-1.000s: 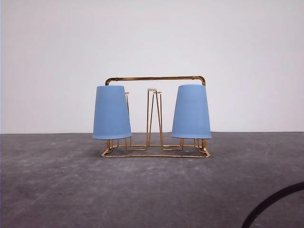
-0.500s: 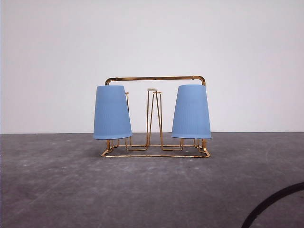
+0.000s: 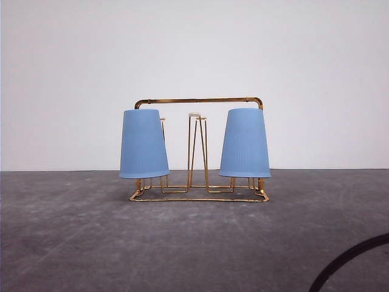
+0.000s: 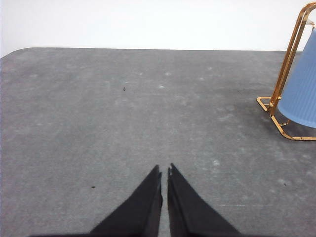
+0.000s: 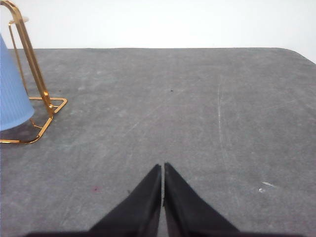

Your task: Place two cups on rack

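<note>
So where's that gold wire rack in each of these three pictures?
Front view: the rack stands mid-picture on the grey table, a blue cup upside down on each end.
Left wrist view: one end of the rack at the right edge.
Right wrist view: the other end of the rack at the left edge.
Shared landmark: its gold frame handle.

Seen from the wrist cameras, the left gripper and the right gripper look alike: each is a pair of matte black fingers, broad at the base and tapering to sharp, wedge-shaped points. The fingers are flat-sided and plain, with no visible markings, screws or pads; a thin pale line separates the two halves of each pair. In the front view, a black cable curves in an arc across the near right corner of the grey surface.
</note>
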Robot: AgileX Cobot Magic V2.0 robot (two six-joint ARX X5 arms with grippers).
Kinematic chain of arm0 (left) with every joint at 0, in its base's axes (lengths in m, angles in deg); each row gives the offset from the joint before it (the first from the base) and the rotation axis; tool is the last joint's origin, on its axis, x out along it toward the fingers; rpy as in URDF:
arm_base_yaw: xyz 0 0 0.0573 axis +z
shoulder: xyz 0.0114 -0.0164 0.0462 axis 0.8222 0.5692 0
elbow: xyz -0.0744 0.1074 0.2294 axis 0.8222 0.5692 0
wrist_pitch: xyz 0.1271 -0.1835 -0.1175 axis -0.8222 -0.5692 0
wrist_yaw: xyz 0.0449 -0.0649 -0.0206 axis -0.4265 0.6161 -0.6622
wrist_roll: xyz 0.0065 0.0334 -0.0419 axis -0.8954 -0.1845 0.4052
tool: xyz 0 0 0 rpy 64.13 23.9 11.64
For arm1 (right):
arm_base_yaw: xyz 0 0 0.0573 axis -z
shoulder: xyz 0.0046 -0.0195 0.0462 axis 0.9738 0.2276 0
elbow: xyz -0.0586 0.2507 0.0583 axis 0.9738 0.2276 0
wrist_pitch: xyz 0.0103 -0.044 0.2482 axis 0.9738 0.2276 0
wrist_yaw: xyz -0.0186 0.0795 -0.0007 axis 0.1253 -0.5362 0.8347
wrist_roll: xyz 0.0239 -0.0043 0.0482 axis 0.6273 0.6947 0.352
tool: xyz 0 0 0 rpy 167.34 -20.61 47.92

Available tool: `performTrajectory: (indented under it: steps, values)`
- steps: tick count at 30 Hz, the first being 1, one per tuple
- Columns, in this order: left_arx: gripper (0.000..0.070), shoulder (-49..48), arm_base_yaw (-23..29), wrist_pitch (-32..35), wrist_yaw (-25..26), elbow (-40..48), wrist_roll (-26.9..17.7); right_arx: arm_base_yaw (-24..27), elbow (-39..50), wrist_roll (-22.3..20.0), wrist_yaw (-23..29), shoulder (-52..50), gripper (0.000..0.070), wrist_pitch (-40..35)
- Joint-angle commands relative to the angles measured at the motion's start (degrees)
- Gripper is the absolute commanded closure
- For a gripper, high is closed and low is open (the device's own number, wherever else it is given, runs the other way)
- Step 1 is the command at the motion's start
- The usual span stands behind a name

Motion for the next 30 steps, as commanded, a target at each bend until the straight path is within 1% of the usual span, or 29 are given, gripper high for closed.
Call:
performTrajectory:
  steps: [1,30]
  values:
    - [0.0700,0.0,0.0,0.8,0.0,0.7,0.2,-0.1,0.2,0.2,0.0,0.0,0.0695,-0.6]
    - [0.0700,0.0,0.0,0.8,0.0,0.7,0.2,-0.1,0.2,0.2,0.0,0.0,0.0695,-0.6]
